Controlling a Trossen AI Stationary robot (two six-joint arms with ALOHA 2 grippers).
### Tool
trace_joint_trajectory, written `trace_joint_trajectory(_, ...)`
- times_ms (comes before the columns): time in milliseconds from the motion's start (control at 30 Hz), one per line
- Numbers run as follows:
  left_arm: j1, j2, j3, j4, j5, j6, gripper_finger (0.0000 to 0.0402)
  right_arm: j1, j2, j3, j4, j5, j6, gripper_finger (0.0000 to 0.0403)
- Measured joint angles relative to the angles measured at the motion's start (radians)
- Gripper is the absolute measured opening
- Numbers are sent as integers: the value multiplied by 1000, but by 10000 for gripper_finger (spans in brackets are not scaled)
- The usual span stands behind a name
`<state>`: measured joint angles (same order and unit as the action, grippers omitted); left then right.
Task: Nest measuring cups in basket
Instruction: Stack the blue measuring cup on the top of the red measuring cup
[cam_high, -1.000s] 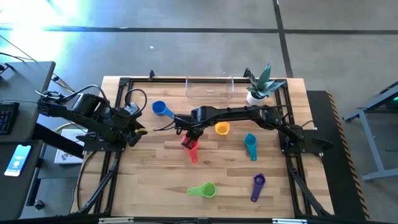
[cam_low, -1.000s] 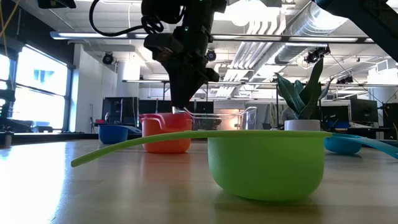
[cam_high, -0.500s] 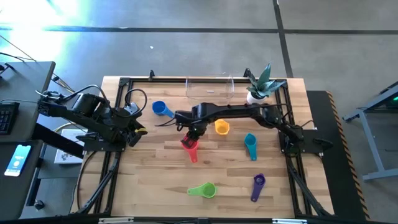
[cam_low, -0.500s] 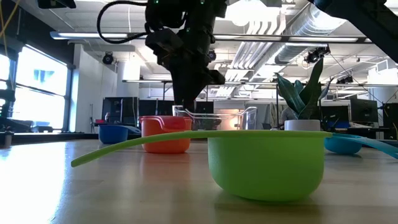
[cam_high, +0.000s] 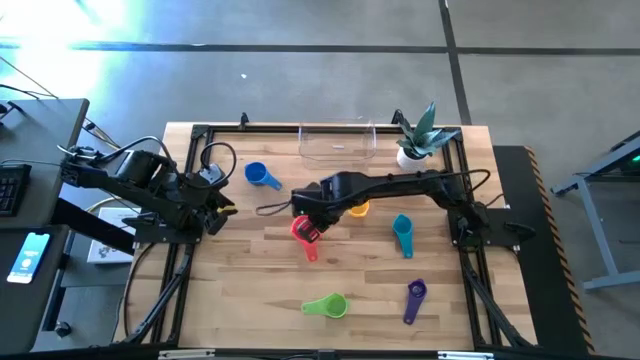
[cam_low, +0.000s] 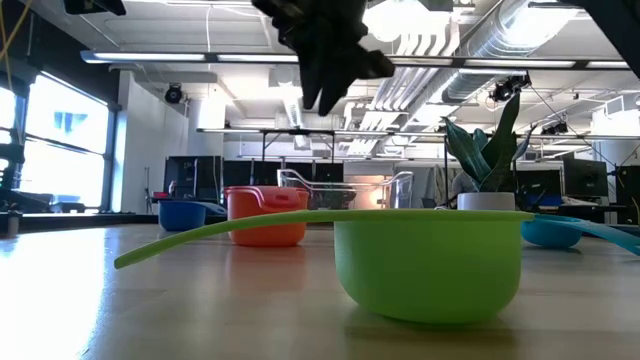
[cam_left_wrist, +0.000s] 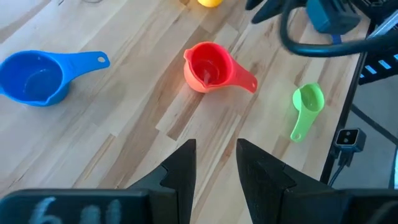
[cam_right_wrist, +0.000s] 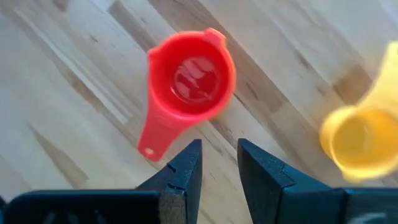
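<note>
The red cup (cam_right_wrist: 191, 78) stands upright on the table, its handle (cam_right_wrist: 149, 140) lying toward the near edge. My right gripper (cam_right_wrist: 219, 165) hangs above it (cam_high: 310, 216), open with a narrow gap and nothing between the fingers. The yellow cup (cam_right_wrist: 360, 140) stands just beside it, partly under the arm in the high view. Blue (cam_high: 262, 176), teal (cam_high: 402, 233), green (cam_high: 328, 305) and purple (cam_high: 414, 298) cups lie scattered on the wood. The clear basket (cam_high: 338, 143) stands at the far edge. My left gripper (cam_left_wrist: 216, 162) waits open over the table's left side.
A small white pot with a plant (cam_high: 412, 152) stands right of the basket. The green cup (cam_low: 430, 262) sits near the table's front edge, in front of the low camera. Bare wood lies between the red cup and the green one.
My right gripper has risen from the red cup's rim to well above it and has rolled about its own axis. The red cup stays where it stood on the table.
</note>
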<state>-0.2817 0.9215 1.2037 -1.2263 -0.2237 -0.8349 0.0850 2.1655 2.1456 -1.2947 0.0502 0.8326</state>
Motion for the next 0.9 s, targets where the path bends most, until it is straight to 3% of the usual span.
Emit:
trace_joint_trajectory(567,0,0,0,-3,0,99,103,180,-1,0,-71,90,364,94)
trace_joint_trajectory(900,3,0,0,-19,-47,124,104,204,0,0,-71,133,420,95)
